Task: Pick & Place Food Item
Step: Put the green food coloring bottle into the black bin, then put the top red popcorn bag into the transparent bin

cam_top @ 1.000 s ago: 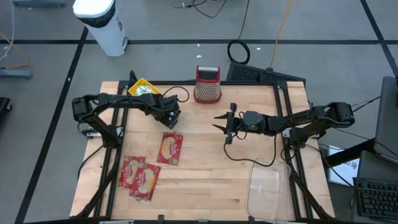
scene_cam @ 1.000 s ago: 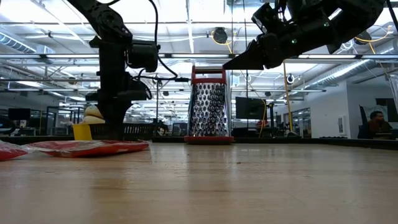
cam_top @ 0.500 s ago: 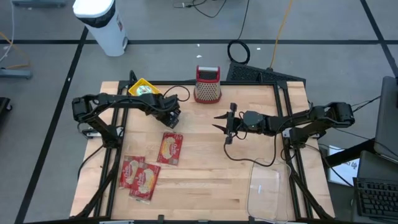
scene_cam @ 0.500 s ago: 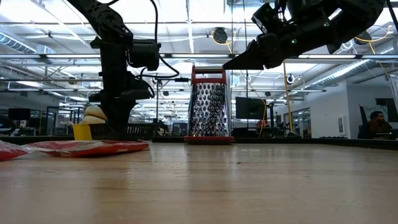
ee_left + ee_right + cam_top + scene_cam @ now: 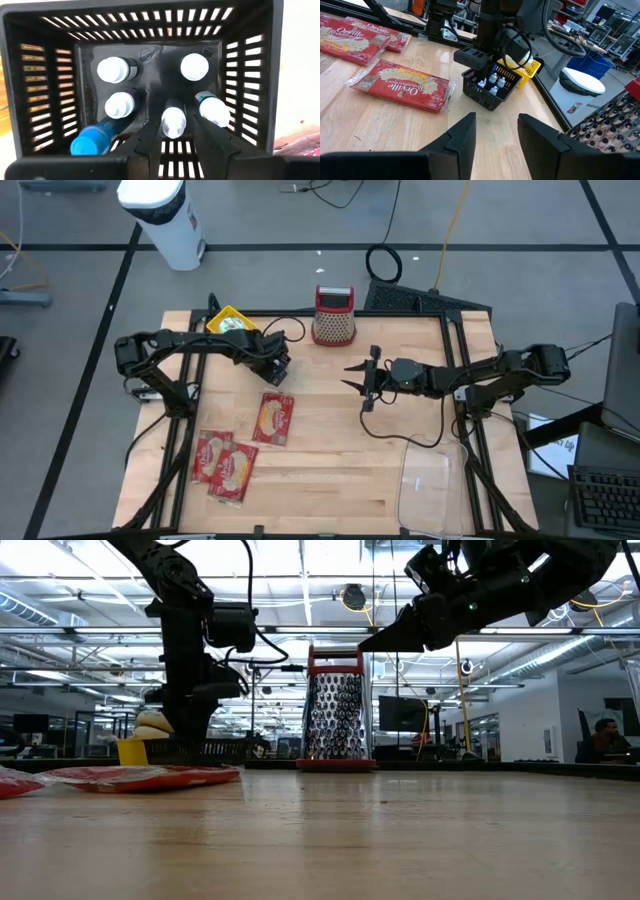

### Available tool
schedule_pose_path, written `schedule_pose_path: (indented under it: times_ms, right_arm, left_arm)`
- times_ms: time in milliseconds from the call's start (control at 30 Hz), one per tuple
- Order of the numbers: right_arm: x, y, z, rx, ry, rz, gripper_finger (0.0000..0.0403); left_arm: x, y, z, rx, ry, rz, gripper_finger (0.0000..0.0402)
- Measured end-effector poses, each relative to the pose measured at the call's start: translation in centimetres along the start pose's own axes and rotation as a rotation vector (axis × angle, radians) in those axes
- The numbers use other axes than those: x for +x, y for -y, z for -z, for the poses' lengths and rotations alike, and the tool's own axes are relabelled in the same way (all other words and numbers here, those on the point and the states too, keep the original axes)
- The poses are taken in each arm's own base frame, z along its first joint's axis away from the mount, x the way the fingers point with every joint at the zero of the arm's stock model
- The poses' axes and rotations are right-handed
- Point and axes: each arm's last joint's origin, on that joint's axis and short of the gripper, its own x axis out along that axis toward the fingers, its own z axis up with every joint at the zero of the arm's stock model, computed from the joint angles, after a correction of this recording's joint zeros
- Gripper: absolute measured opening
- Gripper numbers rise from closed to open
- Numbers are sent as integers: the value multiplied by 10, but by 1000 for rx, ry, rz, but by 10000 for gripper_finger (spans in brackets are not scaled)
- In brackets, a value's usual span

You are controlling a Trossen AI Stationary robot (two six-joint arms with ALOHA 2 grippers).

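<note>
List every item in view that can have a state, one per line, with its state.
Black basket: upright on the table, holding capped bottles.
Bottles: standing in the basket, caps on.
Popcorn packets: lying flat, sealed, three in all.
Box grater: standing upright.
Left gripper: above the basket, fingers apart around a bottle cap.
Right gripper: open, raised off the table, empty.

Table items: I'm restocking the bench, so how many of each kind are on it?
Red popcorn packets: 3
Black slotted basket of capped bottles: 1
Bottles in it: 6
Box grater: 1
Yellow container: 1
Clear tray: 1
Total: 13
</note>
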Motion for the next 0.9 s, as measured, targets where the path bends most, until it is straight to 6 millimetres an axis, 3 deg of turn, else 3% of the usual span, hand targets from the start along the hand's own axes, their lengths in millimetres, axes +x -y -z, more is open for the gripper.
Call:
schedule_pose_path:
  times_ms: [233,467,733,900]
  right_arm:
    - [0,0,0,0,0,0,137]
    - [0,0,0,0,0,0,137]
    - [0,0,1,-1,-6,-2,137]
    - [0,-1,2,-4,-20,-6,137]
  left_arm:
    - [-7,1,-4,-3,18,11,115]
    - [-28,4,-15,17,12,9,115]
    - [-72,12,-27,59,7,9,115]
    - [-113,33,-14,162,136,103,115]
